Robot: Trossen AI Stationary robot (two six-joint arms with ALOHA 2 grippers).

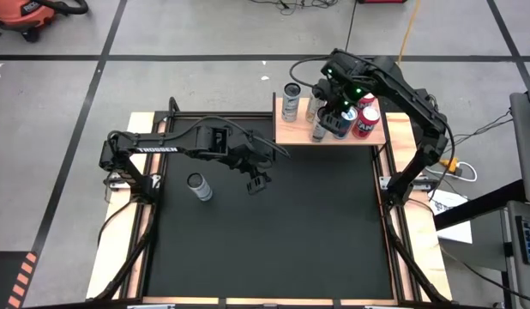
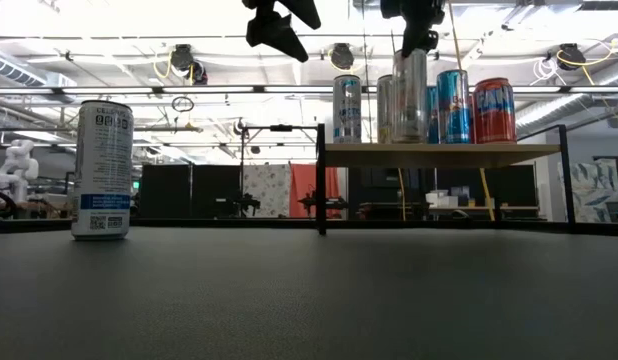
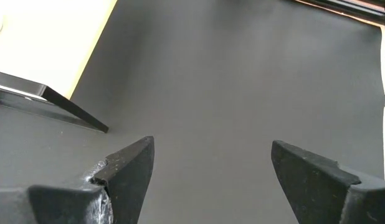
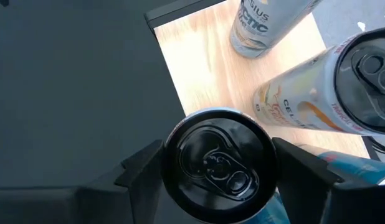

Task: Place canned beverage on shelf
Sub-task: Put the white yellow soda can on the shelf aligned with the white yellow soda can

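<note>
Right gripper (image 4: 218,163) is over the shelf (image 1: 292,133), jaws closed around a can (image 4: 218,165) from above, one finger on each side of its top rim. Top-down grip makes sense: the can stays upright and drops straight into a gap between its neighbours. Low view puts the can's base at or very near the wood; can't tell if it's fully seated. Shelf is crowded on that side: red can (image 1: 366,121) at the right end, a blue one (image 2: 453,105) tight beside the held can, a pale can (image 4: 332,87) just behind, and a silver can (image 1: 291,101) alone toward the left end. The open room is between the silver can and the cluster; the front edge is close, so I'd lift straight up on retreat, no sideways sweep. Left gripper (image 1: 258,184) hangs above the black mat (image 1: 274,249) on the desk, jaws wide, holding nothing. One more can (image 1: 199,186) stands upright on the mat near it, well clear.
</note>
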